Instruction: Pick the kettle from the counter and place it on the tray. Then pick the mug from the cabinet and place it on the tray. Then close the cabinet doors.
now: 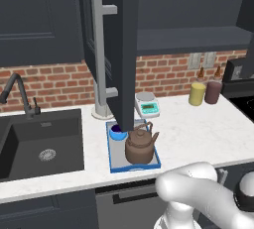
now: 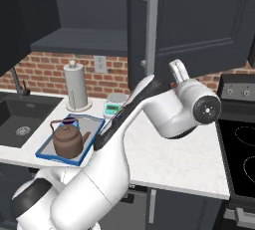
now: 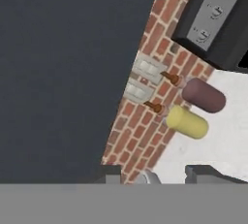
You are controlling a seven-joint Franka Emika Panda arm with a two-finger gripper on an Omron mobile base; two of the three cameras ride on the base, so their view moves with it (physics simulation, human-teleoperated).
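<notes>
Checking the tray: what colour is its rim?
Blue rim on the tray, clearest in the left base view.

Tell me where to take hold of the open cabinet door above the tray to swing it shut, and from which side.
Take the cabinet door by its long vertical grey bar handle, around mid-height. The bar stands off the panel on two brackets, so fingers could probably straddle it from the side. Come in from the handle's face, above the kettle and mug on the tray.

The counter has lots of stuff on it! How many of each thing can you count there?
Kettle: 1
Mug: 1
Tray: 1
Scale: 1
Canisters: 2, one yellow, one maroon
Paper towel roll: 1
Total: 7
</notes>
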